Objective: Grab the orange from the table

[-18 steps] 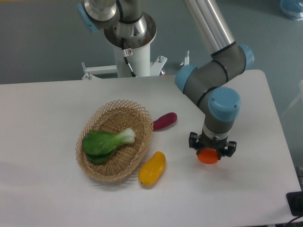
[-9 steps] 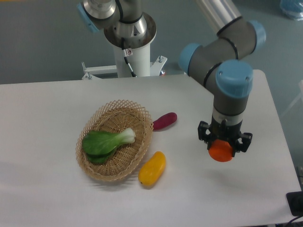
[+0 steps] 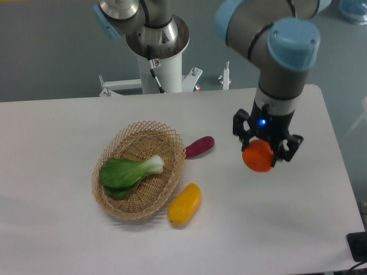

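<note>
Orange and round, the small smooth orange fruit [image 3: 257, 156] sits between the black jaws of the two-finger gripper [image 3: 261, 150], right of centre in the frame, with the jaws closed on its sides and only its lower half showing below them. It appears to hang clear of the large flat white table [image 3: 57, 229]; no shadow sits directly under it, so I judge it is lifted off the surface, though the exact height cannot be told from this single view. The step in hand looks like the lift itself, and to do it well the arm should rise straight up without swinging, keeping the jaws pressed evenly on the fruit, since a smooth ball can roll out of a two-point pinch if jolted. A steady squeeze matters more than a hard one, because the skin gives little purchase and too much force could squirt it sideways. Left of the gripper lie a dark purple elongated vegetable [image 3: 199, 146] and a yellow-orange mango-like fruit [image 3: 184, 203], both just beside the woven wicker basket [image 3: 163, 192] holding a green leafy bok choy [image 3: 129, 171]; all are well apart from the lift path, so a vertical move should meet nothing.
</note>
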`<state>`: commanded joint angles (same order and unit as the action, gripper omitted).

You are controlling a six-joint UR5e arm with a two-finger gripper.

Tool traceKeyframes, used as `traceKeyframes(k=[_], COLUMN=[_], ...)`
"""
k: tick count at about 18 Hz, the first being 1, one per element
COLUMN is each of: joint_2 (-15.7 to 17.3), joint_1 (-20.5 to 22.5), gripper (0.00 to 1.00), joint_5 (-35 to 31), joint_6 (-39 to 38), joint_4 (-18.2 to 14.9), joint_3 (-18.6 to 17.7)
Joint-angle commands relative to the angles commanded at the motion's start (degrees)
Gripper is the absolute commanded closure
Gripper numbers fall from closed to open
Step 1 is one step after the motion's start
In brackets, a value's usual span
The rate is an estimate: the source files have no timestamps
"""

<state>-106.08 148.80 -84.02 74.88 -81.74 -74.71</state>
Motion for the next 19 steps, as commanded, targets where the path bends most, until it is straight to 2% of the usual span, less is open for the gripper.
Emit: traceKeyframes(k=[7,19], joint_2=[-0.8,-0.2], joint_1=[-0.1,0.4], gripper=[0.29,0.29], joint_5=[-0.7,-0.3], joint_6=[-0.1,-0.6], joint_4=[0.6,0.8], joint_3=[-0.3,-0.6])
